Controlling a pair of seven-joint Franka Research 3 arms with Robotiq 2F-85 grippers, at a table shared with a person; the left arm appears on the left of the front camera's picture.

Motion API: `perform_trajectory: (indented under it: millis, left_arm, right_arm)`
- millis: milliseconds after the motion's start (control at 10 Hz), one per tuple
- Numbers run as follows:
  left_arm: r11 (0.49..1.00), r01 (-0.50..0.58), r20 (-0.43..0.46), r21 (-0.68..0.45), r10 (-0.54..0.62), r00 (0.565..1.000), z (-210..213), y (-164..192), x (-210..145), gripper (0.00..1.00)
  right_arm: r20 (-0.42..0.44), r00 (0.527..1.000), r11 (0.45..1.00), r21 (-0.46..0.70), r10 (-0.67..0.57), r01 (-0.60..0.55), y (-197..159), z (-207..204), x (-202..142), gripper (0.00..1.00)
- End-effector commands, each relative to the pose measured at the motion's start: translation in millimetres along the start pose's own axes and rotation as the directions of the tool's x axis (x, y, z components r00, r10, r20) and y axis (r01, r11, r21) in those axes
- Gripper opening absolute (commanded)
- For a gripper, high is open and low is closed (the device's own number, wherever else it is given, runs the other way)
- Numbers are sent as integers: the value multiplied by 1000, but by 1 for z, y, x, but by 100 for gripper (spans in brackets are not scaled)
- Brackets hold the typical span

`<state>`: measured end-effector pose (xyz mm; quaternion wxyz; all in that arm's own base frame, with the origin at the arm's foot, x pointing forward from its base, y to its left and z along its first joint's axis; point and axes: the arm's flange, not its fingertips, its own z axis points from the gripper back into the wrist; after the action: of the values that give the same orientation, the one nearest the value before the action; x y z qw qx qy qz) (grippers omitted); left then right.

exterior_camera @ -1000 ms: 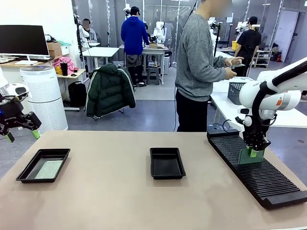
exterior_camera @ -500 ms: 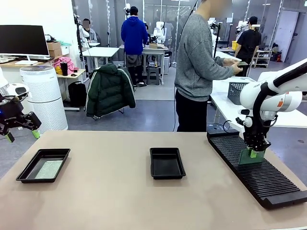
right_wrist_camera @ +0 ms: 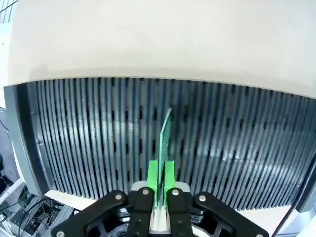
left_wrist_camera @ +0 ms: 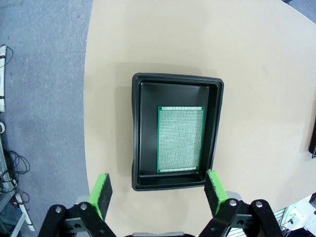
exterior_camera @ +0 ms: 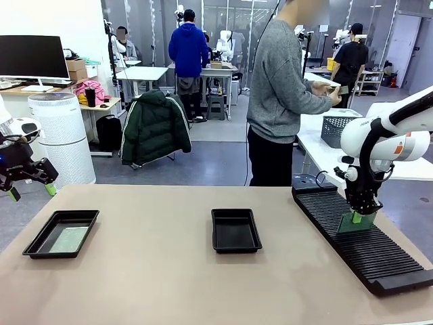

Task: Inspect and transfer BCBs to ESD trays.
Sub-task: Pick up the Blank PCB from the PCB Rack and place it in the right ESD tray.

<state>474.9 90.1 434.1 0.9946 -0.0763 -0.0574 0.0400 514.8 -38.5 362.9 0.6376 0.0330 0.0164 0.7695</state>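
Upright BCB: a thin green board, the upright BCB (exterior_camera: 354, 223) stood on edge in a slot of the slotted rack (exterior_camera: 379, 261), near the rack's middle; in the right wrist view the upright BCB (right_wrist_camera: 165, 129) showed edge-on as a narrow green strip.
Right gripper: the right gripper (exterior_camera: 356, 216) was low over the slotted rack, and in the right wrist view the right gripper (right_wrist_camera: 160, 174) had its green pads pinched narrow on the board's top edge.
Slotted rack: one long black ribbed piece on the table's right side, angled away from the robot; up close the slotted rack (right_wrist_camera: 74, 133) showed many parallel grooves with a dull sheen.
Flat BCB: the flat BCB (left_wrist_camera: 180, 139) lay face up on the floor of the left ESD tray (left_wrist_camera: 137, 128), a pale rectangle with a fine dot grid and a green border; from the front the flat BCB (exterior_camera: 67, 239) read grey-green.
Left ESD tray: the left ESD tray (exterior_camera: 51, 256) was shallow, black, with a flared rim, at the table's left edge.
Middle ESD tray: the middle ESD tray (exterior_camera: 235, 233), same shape, sat at the table's centre, well apart from both others, its glossy floor bare.
Left gripper: the left gripper (exterior_camera: 32, 191) hung off the table's left edge; in the left wrist view the left gripper (left_wrist_camera: 158, 190) had fingers spread wide, holding nothing, above the tray's near end.
Table: the table (exterior_camera: 149, 284) was matte tan with a rounded corner.
Person: the person (exterior_camera: 277, 88), in a grey knit sweater, stood beyond the far edge, turned sideways, hands together at chest height.
Count: two boards, two trays, one rack, two grippers.
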Motion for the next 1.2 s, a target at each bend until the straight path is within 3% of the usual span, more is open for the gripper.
perform_trajectory:
  millis: [0,1100]
  left_arm:
    - [1000,19,14,-10,-18,1000,-3,2,-1,100]
    - [1000,19,14,-10,-18,1000,-3,2,-1,100]
  right_arm:
    - [14,999,999,-33,-31,31,11,-6,1,3]
    - [-1,1000,1000,-25,-16,16,5,0,0,0]
